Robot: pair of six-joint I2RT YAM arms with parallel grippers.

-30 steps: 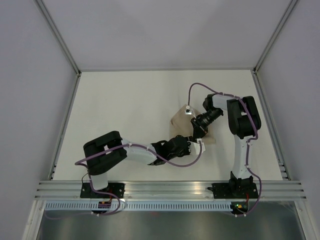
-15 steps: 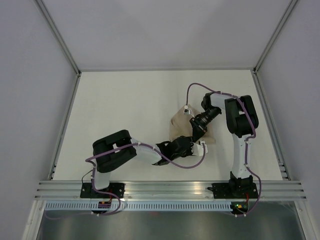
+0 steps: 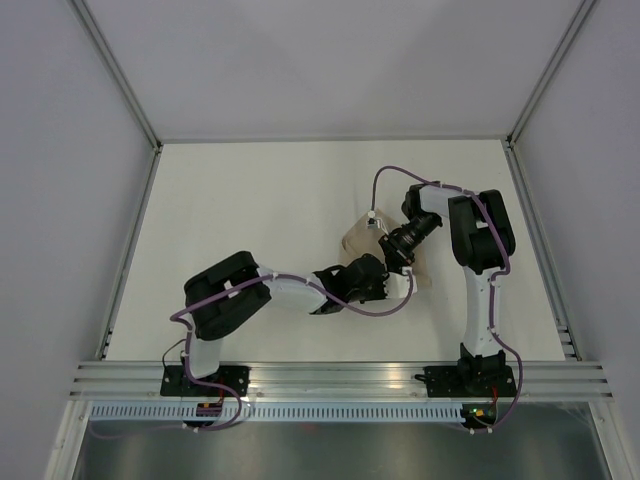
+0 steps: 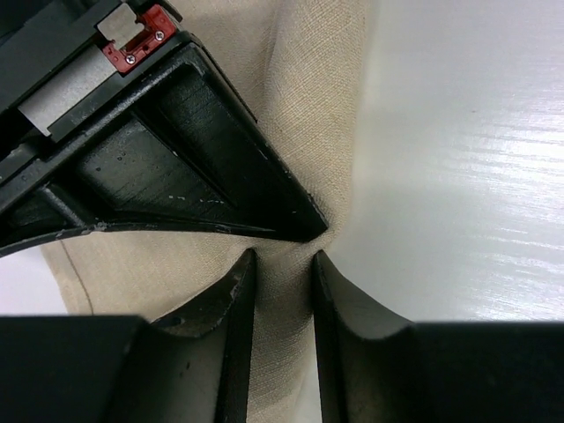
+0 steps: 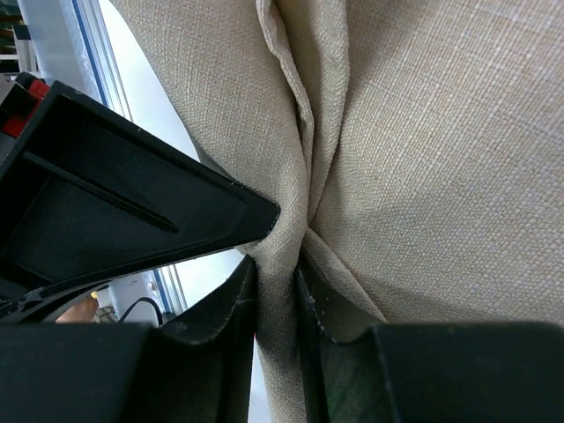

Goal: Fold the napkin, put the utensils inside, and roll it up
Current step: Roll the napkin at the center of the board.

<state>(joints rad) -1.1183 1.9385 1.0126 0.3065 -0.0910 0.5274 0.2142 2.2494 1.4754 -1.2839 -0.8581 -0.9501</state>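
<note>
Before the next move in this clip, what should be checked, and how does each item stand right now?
1. Right gripper clamped on the napkin: ok, the cloth puckers between its fingers.
2. Left gripper clamped on the napkin: cannot tell. A fold lies between its fingers, but it is unclear whether they press it.
3. Clearance between the two grippers: not ok, their tips nearly meet at the same fold.
4. Napkin folded flat: not ok, it is bunched and creased.
5. Utensils ready: not ok, none are visible on the table.
</note>
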